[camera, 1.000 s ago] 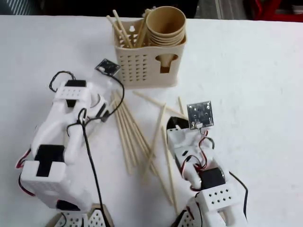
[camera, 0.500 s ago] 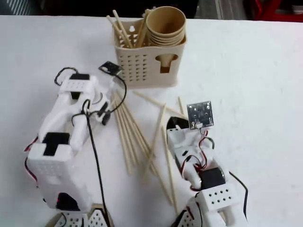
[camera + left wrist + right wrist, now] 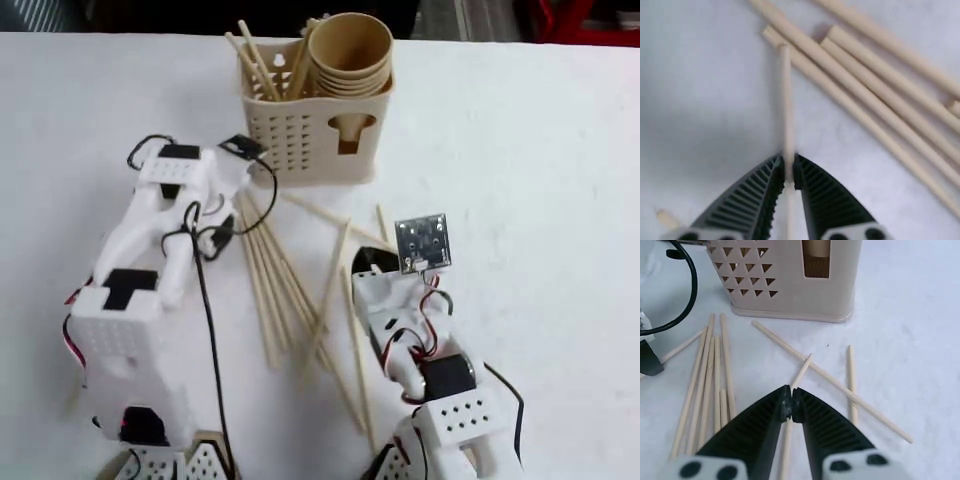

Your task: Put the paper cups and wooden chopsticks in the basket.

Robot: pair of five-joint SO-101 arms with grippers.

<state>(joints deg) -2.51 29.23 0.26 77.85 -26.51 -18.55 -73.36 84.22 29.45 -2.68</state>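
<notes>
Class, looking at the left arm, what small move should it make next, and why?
Probably a short lift: the left gripper is shut on a chopstick whose far end meets the loose chopsticks, outside the basket.

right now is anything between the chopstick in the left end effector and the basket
Nothing visible. The left end effector is shut on one chopstick just beside the basket; loose chopsticks lie flat beside it.

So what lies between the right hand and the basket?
In the right wrist view, a long chopstick lies crosswise on the table between the right hand and the basket.
</notes>
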